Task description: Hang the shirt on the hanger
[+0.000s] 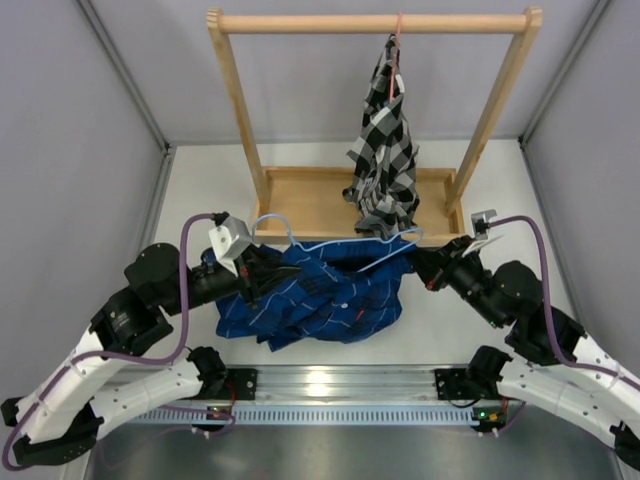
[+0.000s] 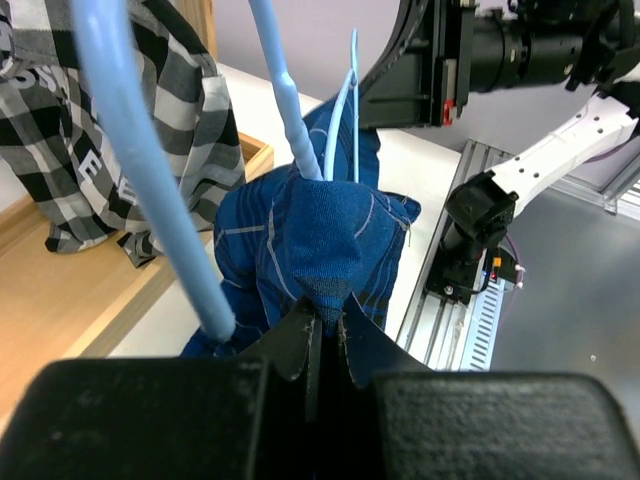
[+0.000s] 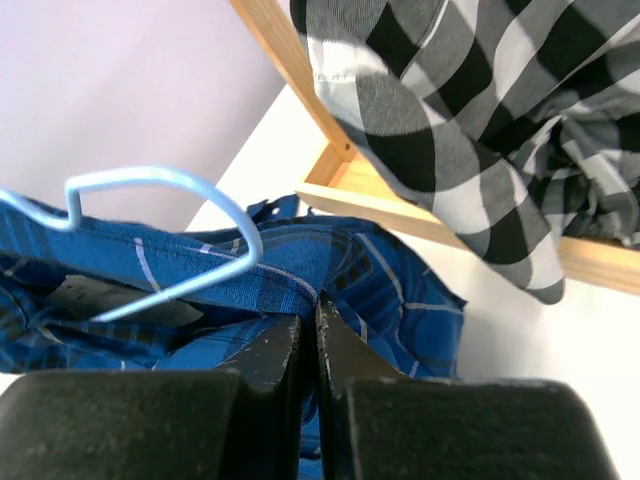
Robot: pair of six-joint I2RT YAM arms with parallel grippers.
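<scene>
The dark blue plaid shirt (image 1: pixel 320 295) hangs bunched between my two grippers above the table. The light blue hanger (image 1: pixel 300 240) lies along its upper edge, hook at the left; part of the wire is inside the cloth. My left gripper (image 1: pixel 248 272) is shut on a fold of the shirt (image 2: pixel 325 250), with the hanger's wire (image 2: pixel 150 170) passing close beside the jaws. My right gripper (image 1: pixel 415 260) is shut on the shirt's other edge (image 3: pixel 300 275), and the hanger's end (image 3: pixel 180 185) curves just above the cloth.
A wooden rack (image 1: pixel 370 22) with a tray base (image 1: pixel 300 205) stands at the back. A black-and-white checked shirt (image 1: pixel 385 150) hangs from its bar on a pinkish-red hanger (image 1: pixel 397 40), just behind the blue shirt. Grey walls flank the table; a metal rail (image 1: pixel 330 385) runs along the near edge.
</scene>
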